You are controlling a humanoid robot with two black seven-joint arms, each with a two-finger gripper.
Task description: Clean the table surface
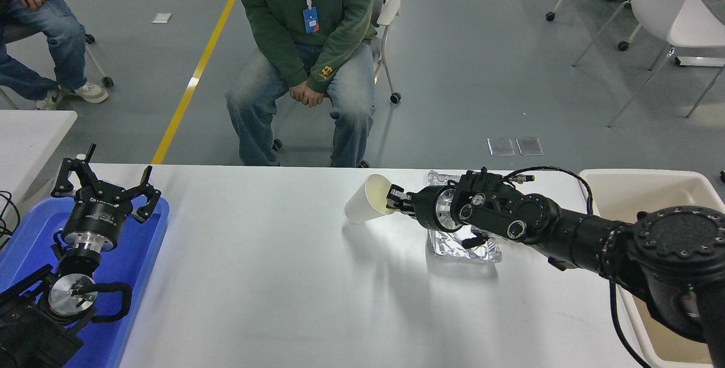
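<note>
The wide white table surface [272, 277] fills the lower half of the view. A white paper cup [365, 206] hangs tilted just above it near the far edge, mouth turned toward the right. My right gripper [393, 202] is shut on the cup's rim, one finger inside the mouth. Under the right wrist lies a crumpled piece of silver foil [470, 246]. My left gripper [105, 184] stands open and parked at the lower left, over the blue tray [144, 255].
A cream bin [651, 187] sits at the table's right end. A person in a green hoodie [308, 45] sits just beyond the far edge. A smaller white table corner [28, 130] shows at the left. White chairs [668, 11] stand at the back right.
</note>
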